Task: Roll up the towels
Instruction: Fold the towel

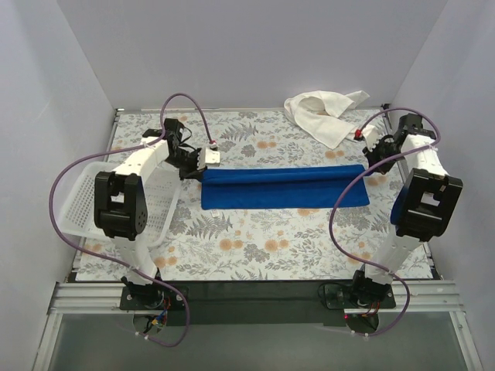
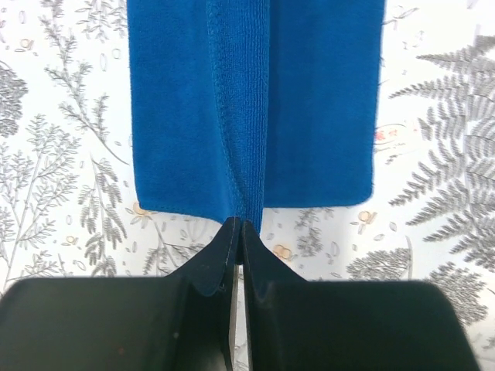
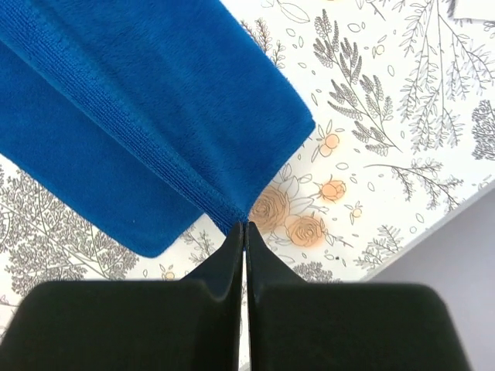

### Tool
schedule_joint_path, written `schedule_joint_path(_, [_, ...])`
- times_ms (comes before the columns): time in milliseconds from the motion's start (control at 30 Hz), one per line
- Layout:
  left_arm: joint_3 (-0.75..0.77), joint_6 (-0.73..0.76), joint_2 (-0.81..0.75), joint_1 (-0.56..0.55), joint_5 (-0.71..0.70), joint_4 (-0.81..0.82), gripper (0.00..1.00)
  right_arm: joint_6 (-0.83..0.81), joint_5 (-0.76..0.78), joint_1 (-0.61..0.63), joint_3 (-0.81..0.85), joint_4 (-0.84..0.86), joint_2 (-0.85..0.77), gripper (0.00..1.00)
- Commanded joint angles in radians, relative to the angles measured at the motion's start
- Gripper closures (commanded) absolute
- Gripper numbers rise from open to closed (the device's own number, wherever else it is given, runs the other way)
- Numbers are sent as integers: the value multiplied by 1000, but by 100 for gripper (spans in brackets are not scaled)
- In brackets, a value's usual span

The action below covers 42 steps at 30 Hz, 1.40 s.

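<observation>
Both ends of the blue towel, lying along the 9-to-3 o'clock line, sit pinched in closed jaws, left gripper at 9, right gripper at 3; white towel crumpled at 1.

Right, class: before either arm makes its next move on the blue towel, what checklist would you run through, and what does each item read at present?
1. Left fingers shut on the raised ridge of the blue towel, at one end: ok.
2. Right fingers shut on that ridge at the other end: ok.
3. Ridge runs fairly straight between the two grips: ok.
4. Basket apart from the blue towel: ok.
5. White towel flat for rolling: not ok, it is crumpled at the far edge.
6. How many layers each grip holds: cannot tell.
</observation>
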Motion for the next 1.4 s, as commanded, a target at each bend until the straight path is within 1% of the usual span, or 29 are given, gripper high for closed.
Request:
schedule_joint_path(0, [-43,59,-96,5,-46,-54,100,-64,3,-37,-15,-24,-51,99])
schedule_joint_path(333, [-92,27,-25,-6,-82,-37,100,-67,-19,-19,-120,-60,-20,99])
schedule_joint_path(567, [-129,-30,2,-68,-164,14,100,-68,-3,-16,-145,-63,-5,99])
schedule_joint_path(733, [-138,-56,4,-84,-168,32,100,-79,17,-13,-182,-61,-2,99])
schedule_joint_path(1000, [-97,-56,1,-85,-177,5,100,-70,21,-13,-156,-64,-2,99])
schedule_joint_path(1200, [-55,-31,-43,-78,-169,-50,100,-85,17,-36,-87,-99,-29,99])
schedule_joint_path(1367, [-74,-13,-70,-78,-154,-89,100,-110,7,-43,-104,-119,-46,99])
